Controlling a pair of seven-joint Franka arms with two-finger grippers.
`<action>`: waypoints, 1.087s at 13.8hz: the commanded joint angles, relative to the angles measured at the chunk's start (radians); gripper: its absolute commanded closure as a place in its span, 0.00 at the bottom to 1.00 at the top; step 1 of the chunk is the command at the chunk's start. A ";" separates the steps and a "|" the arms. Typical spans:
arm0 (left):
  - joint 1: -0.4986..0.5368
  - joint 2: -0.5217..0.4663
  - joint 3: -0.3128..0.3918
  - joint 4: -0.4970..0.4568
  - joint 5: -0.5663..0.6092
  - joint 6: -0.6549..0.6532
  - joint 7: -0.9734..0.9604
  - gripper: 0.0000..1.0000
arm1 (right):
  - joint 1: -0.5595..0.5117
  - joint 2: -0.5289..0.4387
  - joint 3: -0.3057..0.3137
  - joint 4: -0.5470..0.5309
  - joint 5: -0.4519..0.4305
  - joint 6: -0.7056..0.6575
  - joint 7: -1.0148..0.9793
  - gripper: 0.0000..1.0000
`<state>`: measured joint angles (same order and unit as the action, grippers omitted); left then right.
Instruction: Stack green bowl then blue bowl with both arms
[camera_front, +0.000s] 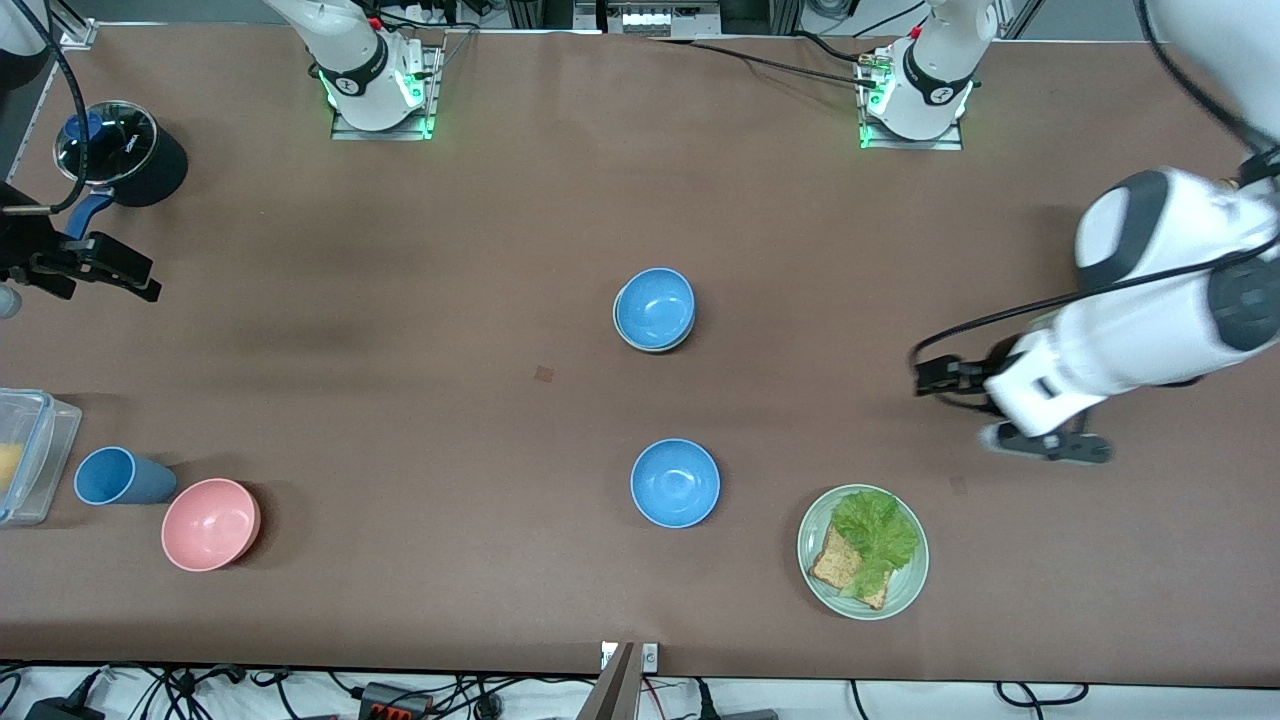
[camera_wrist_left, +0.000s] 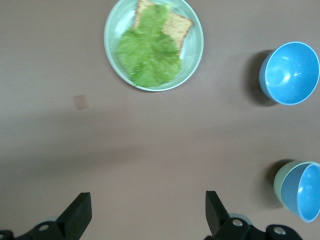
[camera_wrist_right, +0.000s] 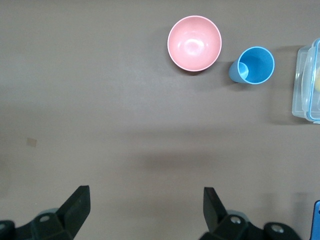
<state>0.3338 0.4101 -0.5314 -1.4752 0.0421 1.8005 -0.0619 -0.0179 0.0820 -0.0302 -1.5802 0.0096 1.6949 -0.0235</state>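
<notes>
Apparently unmarked blue bowl (camera_front: 655, 306) in green bowl (camera_front: 622, 330)

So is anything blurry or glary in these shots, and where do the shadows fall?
Front view: the left arm is smeared by motion blur, while the bowls stay crisp; a soft shadow darkens the table toward the right arm's end. Left wrist view: small glints inside the lone blue bowl, which casts a dark shadow beside it; the lettuce looks slightly soft. Right wrist view: a pale sheen inside the pink bowl.

table (camera_front: 420, 300): brown, matte | cables (camera_front: 180, 690): along near edge | light: even, soft shadows
</notes>
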 joint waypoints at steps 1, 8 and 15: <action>-0.117 -0.210 0.228 -0.167 -0.079 0.029 0.146 0.00 | -0.002 -0.011 0.004 0.002 -0.010 -0.021 -0.009 0.00; -0.183 -0.456 0.369 -0.373 -0.073 0.073 0.143 0.00 | -0.002 -0.010 0.003 0.002 -0.014 -0.020 -0.006 0.00; -0.194 -0.395 0.361 -0.264 -0.071 -0.044 0.136 0.00 | -0.002 -0.010 0.003 0.002 -0.014 -0.021 -0.007 0.00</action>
<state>0.1562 -0.0105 -0.1710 -1.7923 -0.0161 1.7953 0.0601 -0.0180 0.0820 -0.0303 -1.5801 0.0087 1.6891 -0.0235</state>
